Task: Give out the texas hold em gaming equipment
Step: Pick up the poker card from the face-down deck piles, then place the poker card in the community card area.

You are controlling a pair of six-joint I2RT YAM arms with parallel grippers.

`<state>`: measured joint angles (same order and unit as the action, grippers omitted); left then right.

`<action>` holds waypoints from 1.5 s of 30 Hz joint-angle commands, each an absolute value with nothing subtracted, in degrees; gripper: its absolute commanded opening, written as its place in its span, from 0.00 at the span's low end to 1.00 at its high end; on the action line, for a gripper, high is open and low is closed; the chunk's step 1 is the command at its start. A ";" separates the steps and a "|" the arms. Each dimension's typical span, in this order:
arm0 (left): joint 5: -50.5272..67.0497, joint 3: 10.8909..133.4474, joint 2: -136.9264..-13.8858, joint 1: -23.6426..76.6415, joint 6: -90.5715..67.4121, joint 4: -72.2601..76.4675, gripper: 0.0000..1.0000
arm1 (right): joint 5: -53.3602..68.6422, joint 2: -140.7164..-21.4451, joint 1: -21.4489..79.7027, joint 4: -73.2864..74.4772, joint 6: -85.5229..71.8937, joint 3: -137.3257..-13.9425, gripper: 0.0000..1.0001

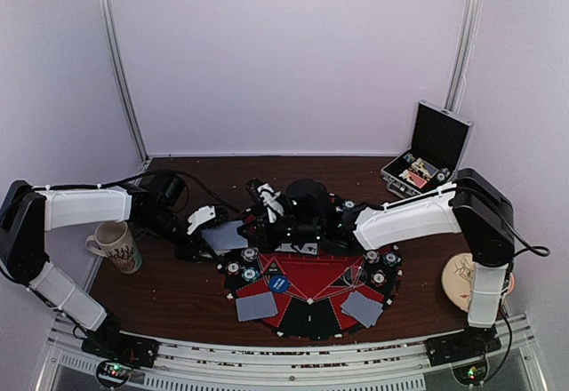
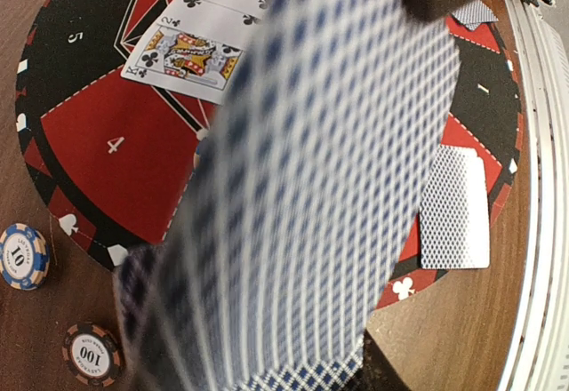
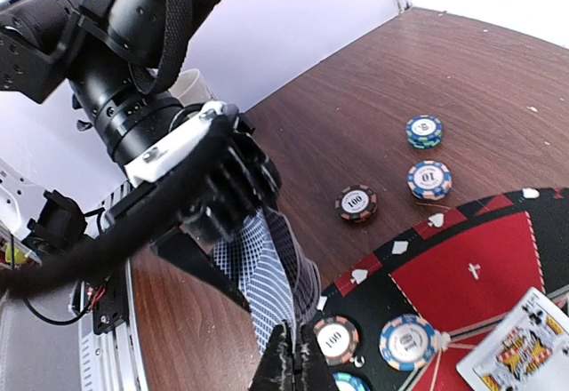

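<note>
My left gripper [image 1: 206, 228] is shut on a deck of grey-blue-backed playing cards [image 1: 228, 235] at the left rim of the red and black mat [image 1: 307, 315]. The deck fills the left wrist view [image 2: 302, 195], blurred. My right gripper [image 3: 294, 366] meets it from the right, shut on the edge of a card [image 3: 267, 275] from the deck. Face-up cards [image 2: 191, 44], a king and two low clubs, lie on the mat. Face-down cards [image 1: 256, 306] [image 1: 362, 308] lie at its near edge. Poker chips [image 3: 356, 203] [image 3: 429, 179] sit on the table, and others [image 3: 406, 341] on the mat. A blue button disc [image 1: 278, 283] lies on the mat.
A patterned mug [image 1: 116, 247] stands at the left under the left arm. An open silver-edged black case [image 1: 431, 155] stands at the back right. A pale round disc [image 1: 462, 280] lies at the right edge. The table's front rail [image 2: 542, 231] runs close by the mat.
</note>
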<state>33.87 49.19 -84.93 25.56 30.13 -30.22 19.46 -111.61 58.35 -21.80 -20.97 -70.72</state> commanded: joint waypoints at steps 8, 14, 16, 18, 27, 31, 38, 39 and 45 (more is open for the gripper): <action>35.19 50.09 -84.55 25.64 30.55 -29.53 0.35 | 5.98 -98.98 57.13 -36.82 -31.32 -51.96 0.00; 35.16 50.05 -84.46 25.66 30.48 -29.58 0.35 | -8.51 -95.67 57.13 -40.42 -37.83 -43.98 0.00; 35.18 50.09 -84.55 25.66 30.47 -29.58 0.35 | -14.77 -95.08 57.13 -39.82 -40.01 -42.15 0.00; 35.16 50.10 -84.55 25.61 30.56 -29.55 0.35 | -20.64 -95.16 57.13 -38.65 -41.94 -41.04 0.00; 35.20 50.01 -84.38 25.64 30.61 -29.55 0.35 | -33.08 -101.72 56.26 -31.22 -50.15 -44.61 0.00; 35.23 50.01 -84.29 25.65 30.63 -29.55 0.35 | -34.17 -103.41 55.51 -29.18 -53.69 -45.70 0.00; 35.17 50.01 -84.30 25.64 30.64 -29.60 0.35 | -35.51 -104.26 55.50 -30.28 -57.83 -44.51 0.00; 35.16 50.01 -84.29 25.62 30.59 -29.54 0.35 | -35.36 -104.55 55.54 -30.20 -58.03 -44.66 0.00; 35.16 50.00 -84.36 25.66 30.61 -29.58 0.35 | -35.16 -106.72 55.46 -29.30 -58.70 -45.67 0.00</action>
<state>33.91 49.19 -84.93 25.56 30.13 -30.15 -33.43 -105.03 55.83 -30.44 -57.23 -44.45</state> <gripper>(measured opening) 0.356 0.007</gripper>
